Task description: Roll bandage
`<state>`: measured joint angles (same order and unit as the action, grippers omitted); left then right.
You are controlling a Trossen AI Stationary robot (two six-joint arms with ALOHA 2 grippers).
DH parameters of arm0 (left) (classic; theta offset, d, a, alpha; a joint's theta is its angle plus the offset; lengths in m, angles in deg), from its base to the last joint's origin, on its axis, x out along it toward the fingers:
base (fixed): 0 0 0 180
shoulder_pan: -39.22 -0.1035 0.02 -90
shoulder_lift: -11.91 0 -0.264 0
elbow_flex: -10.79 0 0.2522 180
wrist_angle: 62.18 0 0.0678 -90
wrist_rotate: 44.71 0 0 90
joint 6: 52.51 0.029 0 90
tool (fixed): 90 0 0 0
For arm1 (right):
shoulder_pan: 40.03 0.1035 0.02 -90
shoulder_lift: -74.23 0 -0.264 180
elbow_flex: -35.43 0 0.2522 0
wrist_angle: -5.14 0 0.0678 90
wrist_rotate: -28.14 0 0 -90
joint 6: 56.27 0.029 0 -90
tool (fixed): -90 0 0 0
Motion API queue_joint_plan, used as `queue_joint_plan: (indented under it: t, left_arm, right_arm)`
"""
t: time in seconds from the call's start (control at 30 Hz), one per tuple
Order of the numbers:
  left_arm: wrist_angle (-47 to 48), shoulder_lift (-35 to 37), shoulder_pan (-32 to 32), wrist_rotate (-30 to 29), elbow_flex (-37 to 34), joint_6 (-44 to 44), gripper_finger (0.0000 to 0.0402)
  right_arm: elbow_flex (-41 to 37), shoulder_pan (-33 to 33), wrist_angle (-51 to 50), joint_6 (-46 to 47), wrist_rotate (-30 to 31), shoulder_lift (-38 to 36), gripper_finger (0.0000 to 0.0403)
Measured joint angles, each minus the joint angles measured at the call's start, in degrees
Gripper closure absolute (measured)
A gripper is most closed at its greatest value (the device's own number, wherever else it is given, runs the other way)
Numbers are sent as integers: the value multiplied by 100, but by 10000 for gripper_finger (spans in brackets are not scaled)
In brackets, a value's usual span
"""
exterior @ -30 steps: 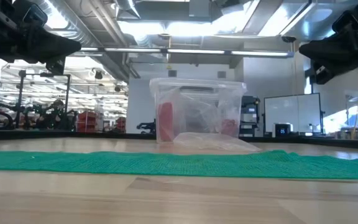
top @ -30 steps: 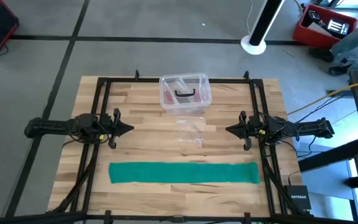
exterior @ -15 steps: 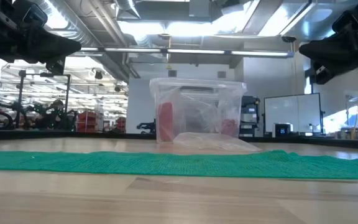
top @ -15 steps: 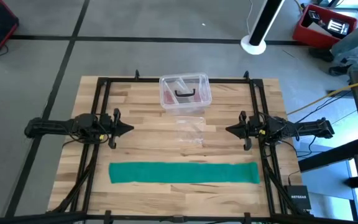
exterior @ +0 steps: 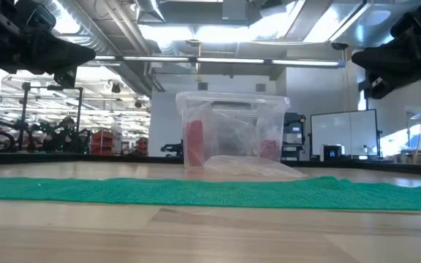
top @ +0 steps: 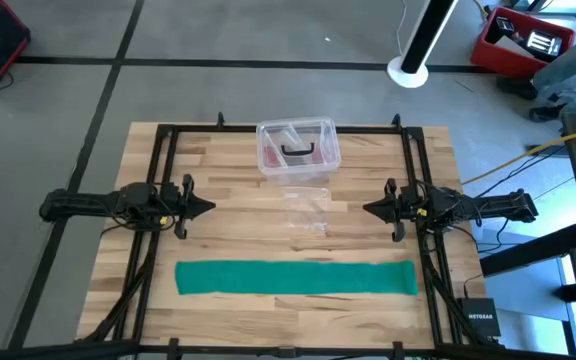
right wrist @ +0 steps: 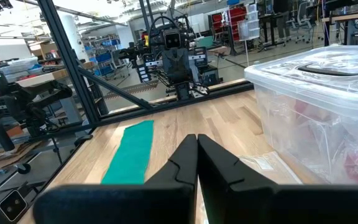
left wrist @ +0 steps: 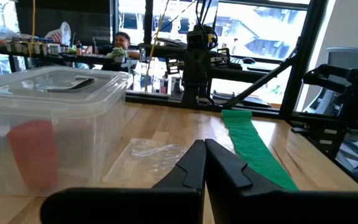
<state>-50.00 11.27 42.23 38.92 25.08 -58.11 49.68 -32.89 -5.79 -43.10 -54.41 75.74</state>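
Teal-green fabric, the bandage (top: 296,277) lies unrolled as a flat band across the table (top: 228,235) toward 6 o'clock, with nothing touching it. At 9 o'clock the left gripper (top: 208,208) hovers above the wood, its fingers pressed together and holding nothing. At 3 o'clock the right gripper (top: 369,209) mirrors it, also closed and empty. A clear plastic box (top: 298,148) sits at 12 o'clock, with a crumpled clear bag (top: 306,211) just in front of it.

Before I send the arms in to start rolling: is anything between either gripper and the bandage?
Nothing visible. The bandage lies flat near the front edge; bare wood separates it from the left gripper and right gripper.
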Motion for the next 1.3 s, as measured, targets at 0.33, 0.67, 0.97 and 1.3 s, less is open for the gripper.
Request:
queue_joint_plan:
  t: [0.33, 0.67, 0.97, 1.3]
  left_arm:
    - [-30, 1, 2, -8, -1, 0, 402]
    - [-1343, -6, -43, -381, 0, -1229, 402]
    - [-2110, -1450, -111, -138, 900, -190, 401]
    - [-2118, -5205, 438, 74, 2032, -626, 402]
  right_arm:
    - [0, -2, 63, 96, 457, 0, 388]
    - [77, -2, 497, 419, 550, 29, 388]
    - [1498, -2, -22, 319, 574, 1486, 388]
    - [3454, 175, -2921, 971, -1220, 4569, 388]
